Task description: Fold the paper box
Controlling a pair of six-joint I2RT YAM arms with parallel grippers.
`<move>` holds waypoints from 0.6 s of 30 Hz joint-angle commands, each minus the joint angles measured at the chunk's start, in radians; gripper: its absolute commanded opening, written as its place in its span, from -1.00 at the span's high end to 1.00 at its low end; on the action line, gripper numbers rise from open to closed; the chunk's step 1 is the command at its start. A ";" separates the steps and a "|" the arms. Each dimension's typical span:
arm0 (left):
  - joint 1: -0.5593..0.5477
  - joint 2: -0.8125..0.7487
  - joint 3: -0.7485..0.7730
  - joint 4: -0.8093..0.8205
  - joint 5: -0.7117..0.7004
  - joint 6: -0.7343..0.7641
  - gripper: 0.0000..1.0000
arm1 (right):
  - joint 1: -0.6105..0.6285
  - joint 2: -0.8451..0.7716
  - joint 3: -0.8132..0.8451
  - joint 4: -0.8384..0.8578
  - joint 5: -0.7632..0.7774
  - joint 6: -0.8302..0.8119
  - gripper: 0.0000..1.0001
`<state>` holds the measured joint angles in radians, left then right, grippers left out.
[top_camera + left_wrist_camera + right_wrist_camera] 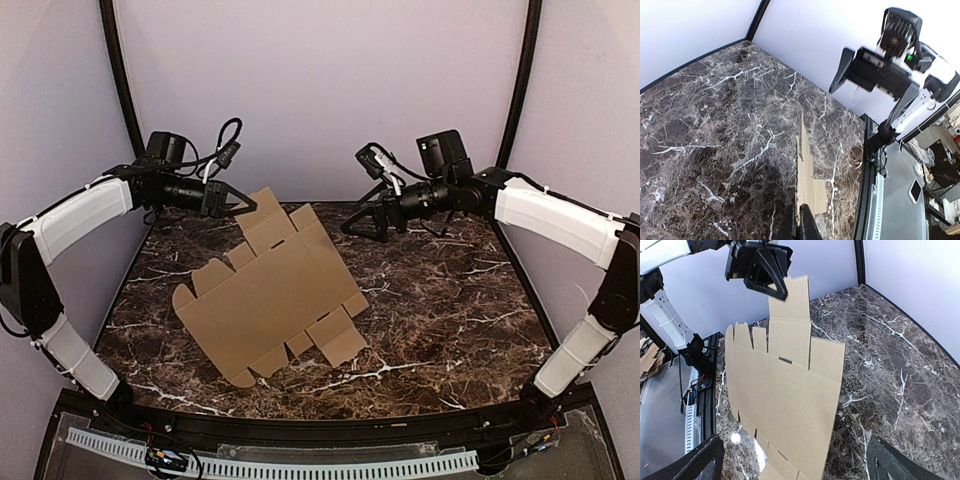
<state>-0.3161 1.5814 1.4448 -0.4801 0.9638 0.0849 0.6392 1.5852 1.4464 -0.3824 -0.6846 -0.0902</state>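
Paper box [275, 300], plain tan flat sheet, tilted, L tool [243, 205] pinching top flap, R tool [362, 225] spread

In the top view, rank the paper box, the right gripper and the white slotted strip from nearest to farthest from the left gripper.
1. The paper box: touching, its far flap pinched in the left gripper.
2. The right gripper: open, across the table on the right.
3. The white slotted strip: along the near edge, at the bottom.

Left fingers [231, 200] pinched together, right fingers [695, 462] spread wide apart.
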 commanded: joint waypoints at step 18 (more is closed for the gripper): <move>0.026 -0.245 -0.592 1.268 -0.008 -0.908 0.98 | -0.146 0.029 -0.049 0.152 -0.230 -0.076 -0.95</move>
<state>-0.2932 1.4055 0.9207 0.5545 0.9745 -0.6849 0.4965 1.5661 1.3182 -0.2432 -0.8532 -0.1253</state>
